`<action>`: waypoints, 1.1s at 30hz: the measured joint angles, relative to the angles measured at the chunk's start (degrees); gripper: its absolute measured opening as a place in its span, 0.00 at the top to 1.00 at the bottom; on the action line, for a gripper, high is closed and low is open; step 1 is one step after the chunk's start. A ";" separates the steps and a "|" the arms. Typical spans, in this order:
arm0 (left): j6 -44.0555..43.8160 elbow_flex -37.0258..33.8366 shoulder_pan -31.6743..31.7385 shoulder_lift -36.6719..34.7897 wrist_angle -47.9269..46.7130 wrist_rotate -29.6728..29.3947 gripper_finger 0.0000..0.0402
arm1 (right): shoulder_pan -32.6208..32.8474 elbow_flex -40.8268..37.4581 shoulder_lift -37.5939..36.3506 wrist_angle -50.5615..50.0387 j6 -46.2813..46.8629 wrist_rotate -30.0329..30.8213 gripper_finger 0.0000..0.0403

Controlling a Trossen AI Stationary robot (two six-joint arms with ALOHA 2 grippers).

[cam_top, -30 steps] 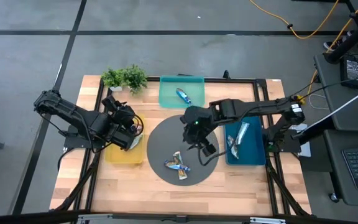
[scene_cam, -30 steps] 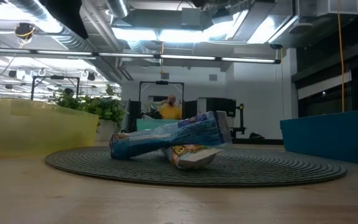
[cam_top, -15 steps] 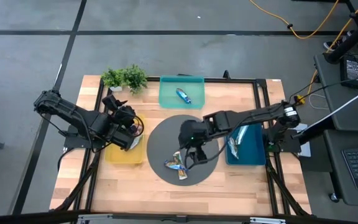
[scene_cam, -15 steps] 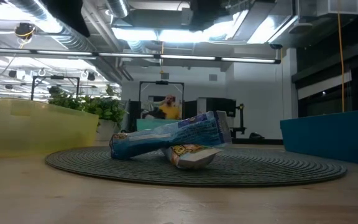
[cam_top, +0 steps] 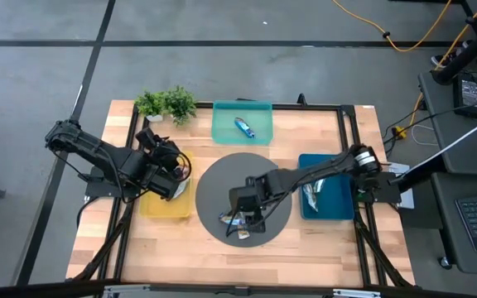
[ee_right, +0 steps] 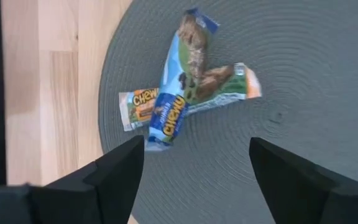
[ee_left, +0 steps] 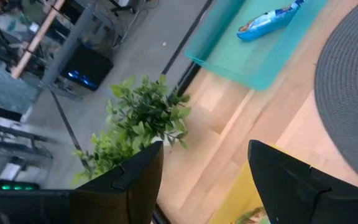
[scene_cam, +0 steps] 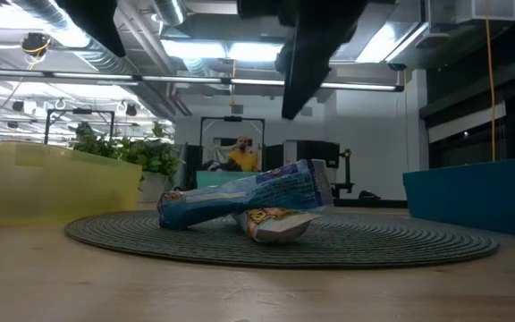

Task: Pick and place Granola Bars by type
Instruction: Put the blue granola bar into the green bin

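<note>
With fingers spread, the right gripper (ee_right: 191,171) hovers over the blue bar (ee_right: 174,102), a light, slippery, crinkly wrapper lying across a second bar (ee_right: 219,87), best pinched across its narrow midsection.

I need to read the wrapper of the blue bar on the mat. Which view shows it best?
The right wrist view: the blue bar lies unobstructed, label legible, across another bar. The low view shows it side-on; the high view mostly hides it under the right gripper; the left wrist view misses it.

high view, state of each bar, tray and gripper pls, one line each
right gripper: open, above the mat bars
left gripper: open, over the yellow tray
mat bars: two, crossed, blue on top
teal tray: holds one blue bar
blue tray: holds silvery bars
</note>
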 joint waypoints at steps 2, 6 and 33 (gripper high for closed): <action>-1.07 0.00 0.00 0.00 0.01 0.43 0.44 | 0.75 -0.02 1.01 0.98 1.44 0.26 0.29; -2.49 0.00 0.00 0.00 0.00 0.46 0.44 | 1.77 0.00 3.06 2.35 3.67 1.04 0.32; -2.74 0.00 0.00 0.00 1.95 -0.23 0.44 | 2.33 0.00 9.07 5.72 5.00 -2.10 0.56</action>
